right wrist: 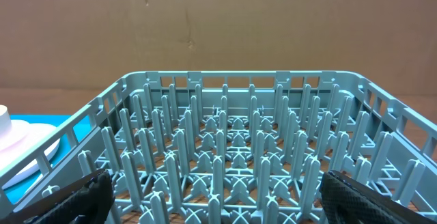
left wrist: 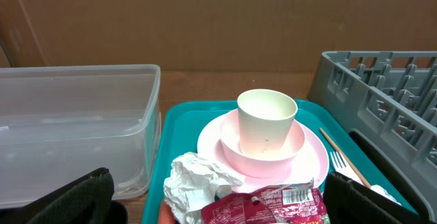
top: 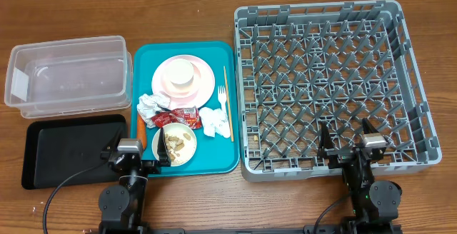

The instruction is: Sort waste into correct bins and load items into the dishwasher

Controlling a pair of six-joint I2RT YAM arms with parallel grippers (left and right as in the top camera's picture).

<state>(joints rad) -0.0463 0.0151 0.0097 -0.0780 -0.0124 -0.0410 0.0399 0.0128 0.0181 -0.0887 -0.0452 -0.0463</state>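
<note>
The serving tray is teal, the plate pale pink, the snack wrapper shiny red. The dish rack is grey with a lattice base.

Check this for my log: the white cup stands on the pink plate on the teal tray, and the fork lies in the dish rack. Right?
No. The fork lies on the teal tray, beside the pink plate, not in the dish rack; the overhead view shows it.

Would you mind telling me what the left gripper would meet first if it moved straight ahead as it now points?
Most likely the white cup on the pink plate, though the open left gripper may pass above it.
</note>
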